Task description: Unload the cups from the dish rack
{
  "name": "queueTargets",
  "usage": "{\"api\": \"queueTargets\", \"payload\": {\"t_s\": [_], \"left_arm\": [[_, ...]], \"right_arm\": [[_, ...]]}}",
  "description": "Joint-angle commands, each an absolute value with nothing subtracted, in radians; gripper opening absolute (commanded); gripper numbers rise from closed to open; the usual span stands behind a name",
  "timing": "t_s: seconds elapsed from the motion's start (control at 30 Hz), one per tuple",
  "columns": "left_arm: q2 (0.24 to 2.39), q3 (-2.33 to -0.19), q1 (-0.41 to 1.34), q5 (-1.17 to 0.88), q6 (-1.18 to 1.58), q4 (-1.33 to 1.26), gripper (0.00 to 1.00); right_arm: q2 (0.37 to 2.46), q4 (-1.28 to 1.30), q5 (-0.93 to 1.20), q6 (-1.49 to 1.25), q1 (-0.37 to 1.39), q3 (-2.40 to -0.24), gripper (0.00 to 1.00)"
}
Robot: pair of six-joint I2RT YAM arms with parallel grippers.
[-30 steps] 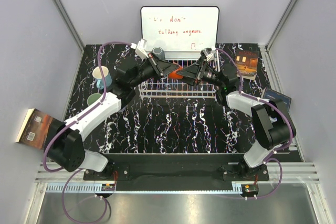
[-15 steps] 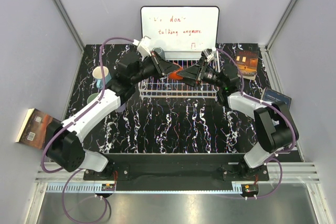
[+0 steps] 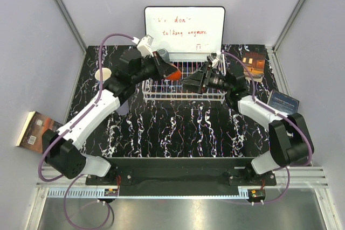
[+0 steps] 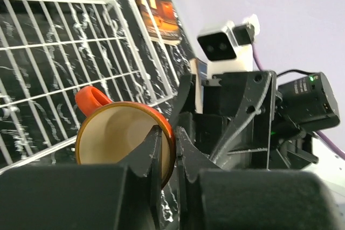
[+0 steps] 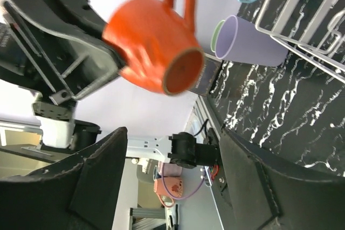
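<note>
Left gripper [image 4: 167, 136] has drawn orange cup [image 4: 116, 133] back, right gripper [image 5: 172, 138] seemingly open.

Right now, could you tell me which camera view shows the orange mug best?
The right wrist view: the orange mug shows whole, handle, side and base. The left wrist view gives its rim and pale inside, pinched by the left hand. The top view gives only a small orange patch.

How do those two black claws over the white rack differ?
The left gripper is shut on the rim of a small orange mug; the right gripper is open and empty. The left reaches over the white wire dish rack from its left, the right from its right. Both face inward.
</note>
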State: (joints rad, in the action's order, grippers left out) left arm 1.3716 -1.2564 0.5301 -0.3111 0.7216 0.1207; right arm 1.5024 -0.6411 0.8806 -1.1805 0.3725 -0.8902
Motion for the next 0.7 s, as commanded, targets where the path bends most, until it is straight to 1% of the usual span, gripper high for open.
{"api": "queueTargets", "payload": {"t_s": [0.0, 0.07, 0.1, 0.13, 0.17, 0.2, 0.23, 0.3, 0.4, 0.53, 0.67], "left_arm": [[1.316, -1.342, 0.528, -0.253, 0.669, 0.124, 0.0], [1.322, -1.367, 0.528, -0.241, 0.654, 0.164, 0.0], [1.325, -1.391, 0.529, -0.238, 0.629, 0.222, 0.0], [1.327, -1.399, 0.543, -0.232, 0.612, 0.25, 0.0], [1.321, -1.405, 0.554, -0.213, 0.571, 0.277, 0.0], [1.318, -1.404, 0.567, -0.189, 0.548, 0.335, 0.0], [1.301, -1.402, 0.604, -0.158, 0.523, 0.363, 0.0], [1.29, -1.388, 0.646, -0.085, 0.46, 0.434, 0.0], [1.282, -1.356, 0.736, 0.024, 0.399, 0.481, 0.0], [1.318, -1.332, 0.842, 0.116, 0.357, 0.512, 0.0], [1.374, -1.304, 0.894, 0.192, 0.341, 0.514, 0.0]], "right_arm": [[1.453, -0.536, 0.858, -1.074, 0.379, -0.936, 0.78], [1.418, -0.338, 0.795, -0.993, 0.379, -0.96, 0.78], [1.404, -0.228, 0.672, -0.873, 0.379, -1.009, 0.78], [1.384, -0.031, 0.597, -0.82, 0.38, -1.035, 0.77], [1.376, 0.067, 0.521, -0.775, 0.379, -1.06, 0.77], [1.373, 0.149, 0.37, -0.7, 0.379, -1.113, 0.76], [1.373, 0.278, 0.3, -0.674, 0.379, -1.139, 0.75], [1.377, 0.359, 0.151, -0.612, 0.377, -1.196, 0.75], [1.382, 0.413, 0.062, -0.586, 0.379, -1.233, 0.75], [1.411, 0.454, 0.005, -0.594, 0.379, -1.282, 0.75], [1.43, 0.48, -0.054, -0.604, 0.376, -1.318, 0.75]]}}
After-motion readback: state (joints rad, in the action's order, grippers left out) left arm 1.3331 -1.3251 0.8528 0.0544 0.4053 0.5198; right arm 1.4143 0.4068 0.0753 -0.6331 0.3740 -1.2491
